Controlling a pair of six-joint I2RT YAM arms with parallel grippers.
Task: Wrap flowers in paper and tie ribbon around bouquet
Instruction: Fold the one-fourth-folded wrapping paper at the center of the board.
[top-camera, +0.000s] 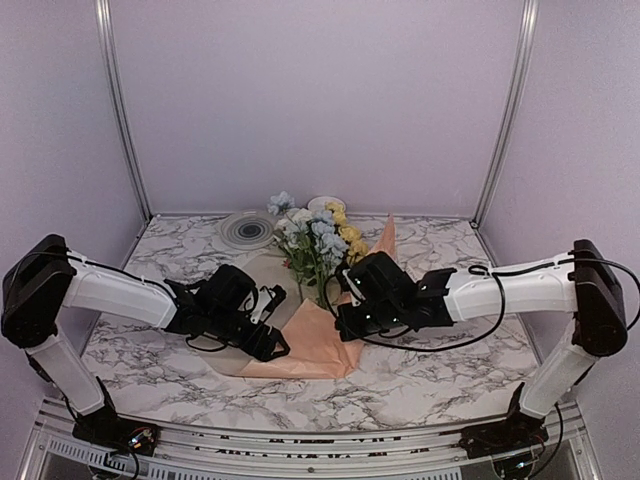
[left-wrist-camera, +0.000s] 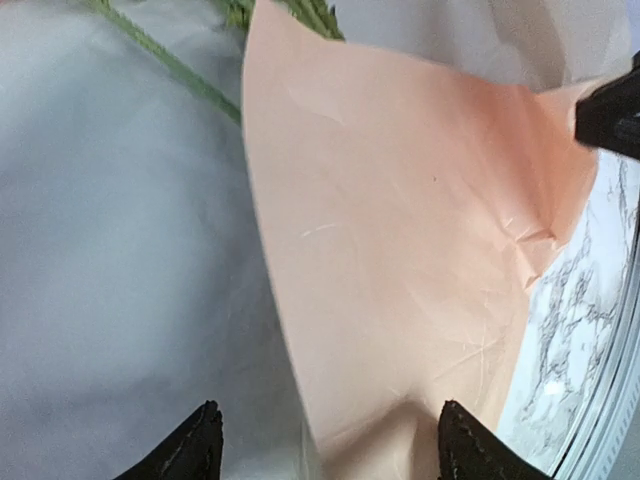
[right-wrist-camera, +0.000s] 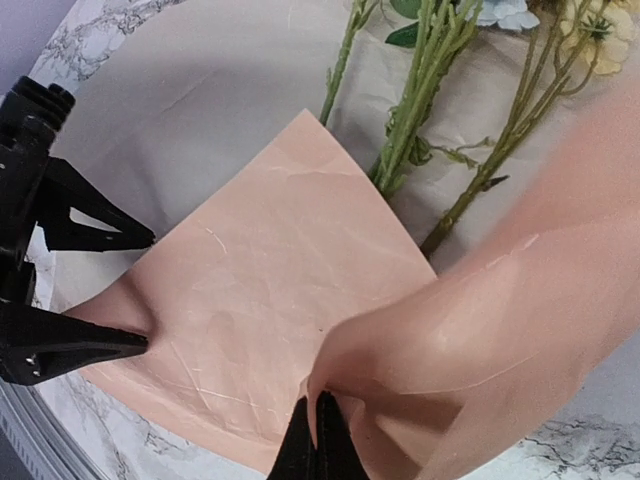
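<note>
Marble desk (top-camera: 450, 370): white with grey veins; it carries everything, and I reach in from its near edge.
Paper (top-camera: 300, 352): a peach sheet at the middle of the desk, between my two wrists. One flap lies folded flat up to the stem ends, and another stands raised on my right side.
Pale surface (right-wrist-camera: 200, 90): lies under the stems. I cannot tell whether it is the paper's other face or a separate mat.
Flowers (top-camera: 315, 240): blue, white and yellow blooms point to the far side. The green stems run back toward the folded flap and lie open to view, not enclosed.
Ringed disc (top-camera: 246, 229): grey, at the far edge, just left of the blooms.
Left jaws: spread wide, low over the paper's near corner, whose edge runs between my tips. Nothing is pinched.
Right jaws: pressed together on a gathered fold of the paper, holding it up beside the stems.
Ribbon: not in sight in any view.
Progress: I judge the wrap is only begun. The raised flap is not yet closed over the stems, no cone is formed, and all the tying is left.
</note>
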